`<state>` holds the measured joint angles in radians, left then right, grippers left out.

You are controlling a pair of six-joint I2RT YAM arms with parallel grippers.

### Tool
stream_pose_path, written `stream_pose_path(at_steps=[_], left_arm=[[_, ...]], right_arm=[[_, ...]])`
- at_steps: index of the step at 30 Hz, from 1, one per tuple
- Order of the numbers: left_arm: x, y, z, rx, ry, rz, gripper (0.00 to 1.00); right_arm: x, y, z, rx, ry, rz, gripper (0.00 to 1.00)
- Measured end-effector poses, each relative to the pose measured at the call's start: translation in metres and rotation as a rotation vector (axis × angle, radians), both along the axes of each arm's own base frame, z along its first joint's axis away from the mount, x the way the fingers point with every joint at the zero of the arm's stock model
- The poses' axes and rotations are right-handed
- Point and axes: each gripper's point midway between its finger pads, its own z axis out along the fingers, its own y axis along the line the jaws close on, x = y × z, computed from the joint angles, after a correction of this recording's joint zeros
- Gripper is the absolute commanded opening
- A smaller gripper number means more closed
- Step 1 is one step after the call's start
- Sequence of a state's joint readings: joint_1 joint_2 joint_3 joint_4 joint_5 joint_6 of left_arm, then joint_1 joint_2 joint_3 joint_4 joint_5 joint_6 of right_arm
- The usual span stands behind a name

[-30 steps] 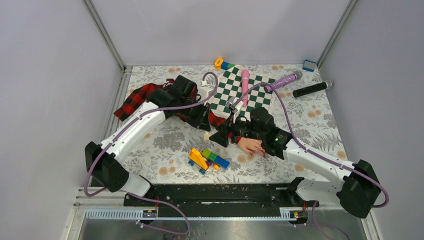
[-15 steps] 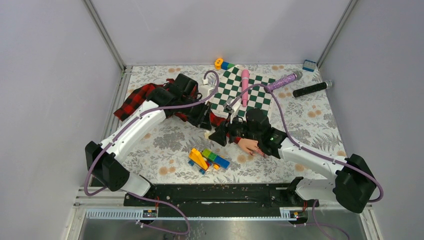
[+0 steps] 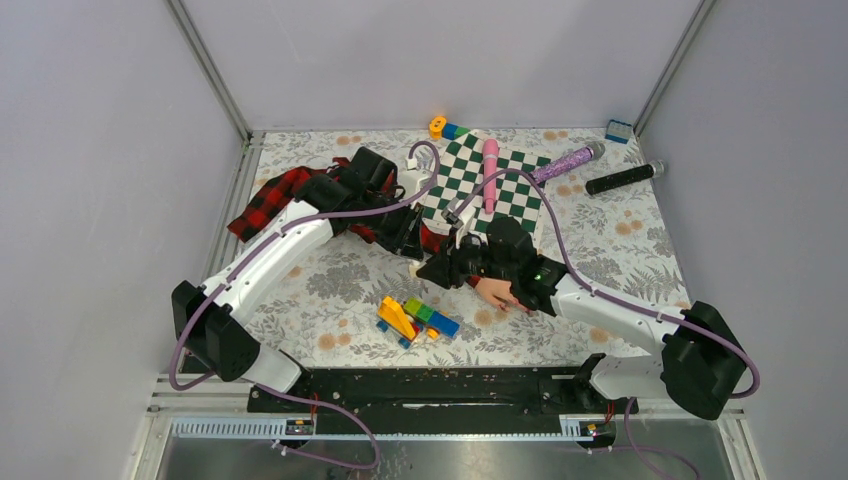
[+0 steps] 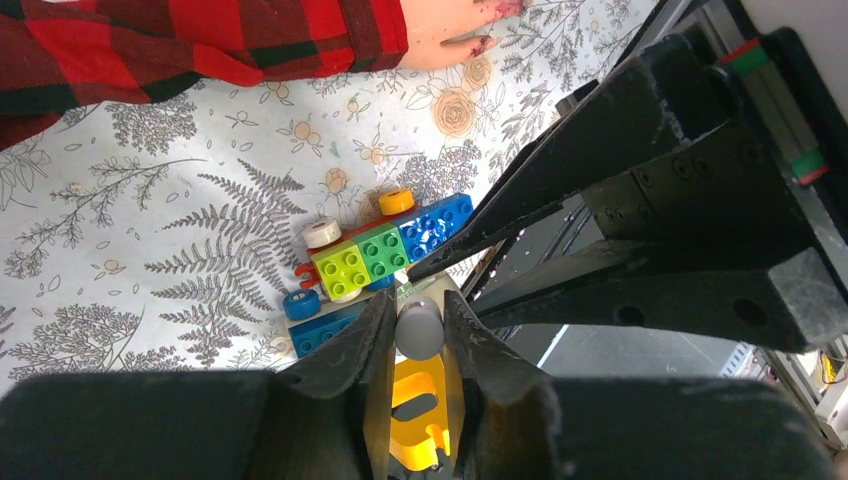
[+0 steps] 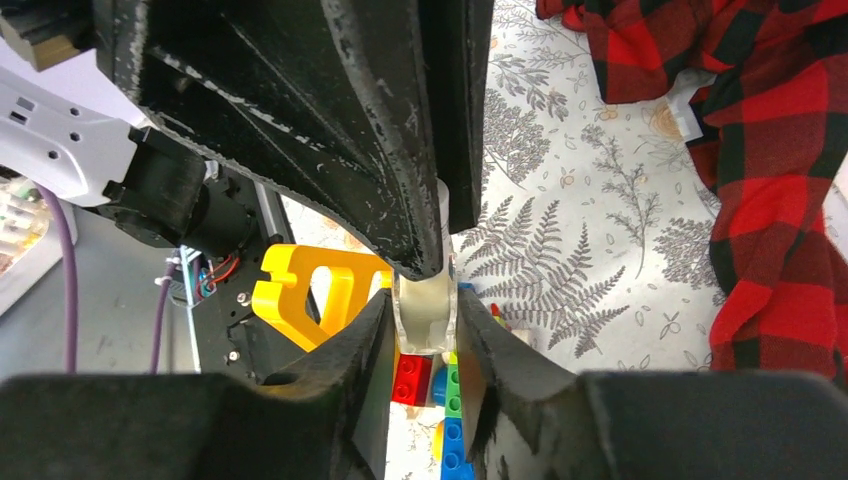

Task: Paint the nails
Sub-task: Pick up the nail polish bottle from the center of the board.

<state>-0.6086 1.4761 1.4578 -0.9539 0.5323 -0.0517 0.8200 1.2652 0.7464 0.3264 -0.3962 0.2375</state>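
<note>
left fingers (image 4: 345, 365) are closed tight on a grey cap (image 4: 419, 326). the cap tops a small pale bottle (image 5: 425, 305) near the middle of the desk (image 3: 330, 285), just beyond a heap of toy bricks (image 3: 415, 318). the bottle hangs clear of the desk.

right fingers (image 5: 360, 375) are narrowed onto the bottle's body from the opposite side, one pad against each flank, with no gap visible. the two sets of fingers meet nose to nose at the bottle.

mannequin hand (image 3: 496, 291) lies on the desk just right of the bricks, toward the near edge, partly under the right wrist. nails (image 4: 478, 41) are dark red; only a couple show in the left wrist view. plaid sleeve (image 3: 268, 203) trails from the hand toward the far left corner. checkered cloth (image 3: 455, 170) lies toward the far edge.
</note>
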Motion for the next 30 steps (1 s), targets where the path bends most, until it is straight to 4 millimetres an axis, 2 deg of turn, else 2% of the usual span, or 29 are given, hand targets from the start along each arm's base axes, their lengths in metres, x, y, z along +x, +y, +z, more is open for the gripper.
stream_pose_path(at_steps=[5,7,9,12,17,20,26,30], left_arm=[[0.000,0.000,0.000,0.000,0.001,0.000,0.02],[0.000,0.000,0.000,0.000,0.001,0.000,0.25],[0.000,0.000,0.000,0.000,0.001,-0.001,0.57],[0.004,-0.002,0.002,-0.011,-0.020,0.003,0.97],[0.003,0.000,0.018,-0.056,-0.089,-0.002,0.99],[-0.006,0.008,0.032,-0.099,-0.162,-0.012,0.99],[-0.028,0.012,0.066,-0.285,-0.313,-0.046,0.99],[-0.036,-0.001,0.079,-0.417,-0.323,-0.088,0.99]], right_arm=[[-0.002,0.001,0.001,0.006,0.008,0.011,0.00],[-0.003,0.002,0.001,0.014,0.012,0.010,0.00],[-0.003,0.003,0.000,0.027,0.020,0.006,0.00],[-0.005,0.002,-0.002,0.044,0.033,0.001,0.00],[-0.002,-0.013,-0.013,0.038,0.036,-0.085,0.00],[0.005,-0.027,-0.006,0.063,0.024,-0.140,0.00],[0.026,-0.057,0.032,0.232,0.014,-0.226,0.00],[0.014,-0.054,0.072,0.374,-0.006,-0.153,0.00]])
